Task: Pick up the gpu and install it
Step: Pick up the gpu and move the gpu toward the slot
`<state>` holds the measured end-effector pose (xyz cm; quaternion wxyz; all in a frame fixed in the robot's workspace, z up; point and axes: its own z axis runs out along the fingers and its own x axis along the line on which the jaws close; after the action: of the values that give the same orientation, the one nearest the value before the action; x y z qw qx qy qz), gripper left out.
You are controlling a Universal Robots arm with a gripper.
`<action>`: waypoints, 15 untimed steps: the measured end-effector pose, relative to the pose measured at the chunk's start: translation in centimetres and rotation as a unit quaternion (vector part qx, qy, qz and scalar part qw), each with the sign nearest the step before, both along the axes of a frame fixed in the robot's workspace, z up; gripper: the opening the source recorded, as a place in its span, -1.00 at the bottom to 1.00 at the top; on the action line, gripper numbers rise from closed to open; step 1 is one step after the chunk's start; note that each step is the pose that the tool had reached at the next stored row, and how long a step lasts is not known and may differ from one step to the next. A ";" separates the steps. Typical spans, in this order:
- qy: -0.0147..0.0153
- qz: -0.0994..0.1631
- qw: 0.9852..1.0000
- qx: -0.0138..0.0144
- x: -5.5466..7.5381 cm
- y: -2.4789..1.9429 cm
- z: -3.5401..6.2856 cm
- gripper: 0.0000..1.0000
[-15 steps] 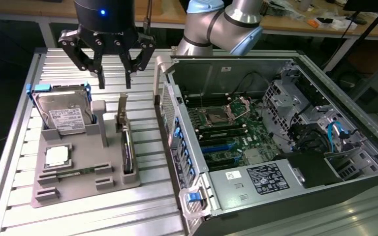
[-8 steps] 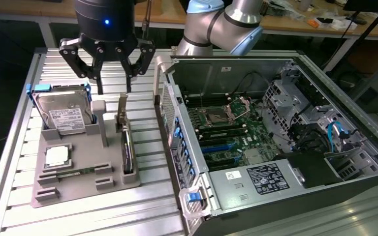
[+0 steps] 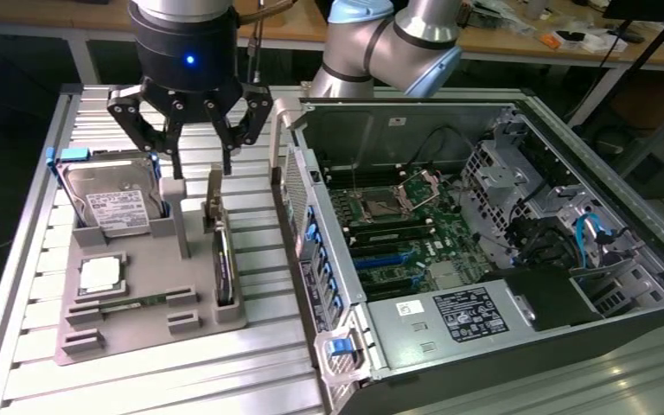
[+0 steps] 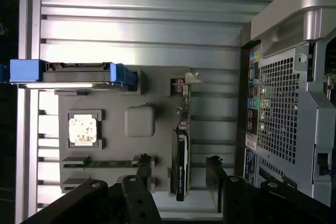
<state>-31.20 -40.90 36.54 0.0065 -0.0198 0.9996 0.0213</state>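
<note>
Your exterior view looks down from high and a little back, taking in the slatted table [image 3: 136, 380], the grey tray [image 3: 159, 268] and the open computer case [image 3: 401, 130] together. Your wrist view faces straight down, close above the same tray [image 4: 115, 145], with the case's rear [image 4: 278, 108] beside it; both views share these.

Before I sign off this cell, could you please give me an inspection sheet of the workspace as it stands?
Surface: slatted aluminium table carrying a grey fixture tray and an open computer case.
Job's things: gpu stands on edge in the fixture tray, not gripped; the motherboard lies exposed in the case.
Clutter: hard drive, processor chip and memory stick sit in the tray.
Grippers: gripper open, hovering above the tray near the gpu's end, holding nothing.
Cables: blue cable and black cables inside the case.
Surroundings: workbenches with assorted items behind.
</note>
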 end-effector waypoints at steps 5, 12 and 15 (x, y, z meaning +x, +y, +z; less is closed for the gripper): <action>0.001 0.009 1.000 0.000 0.0 -0.43 -0.93 0.08; 0.001 0.018 1.000 0.000 0.0 -0.96 -2.21 0.08; 0.001 0.020 1.000 0.000 0.0 -1.18 -2.74 0.08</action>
<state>-31.20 -42.08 33.79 0.0048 -0.0398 0.9990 0.0215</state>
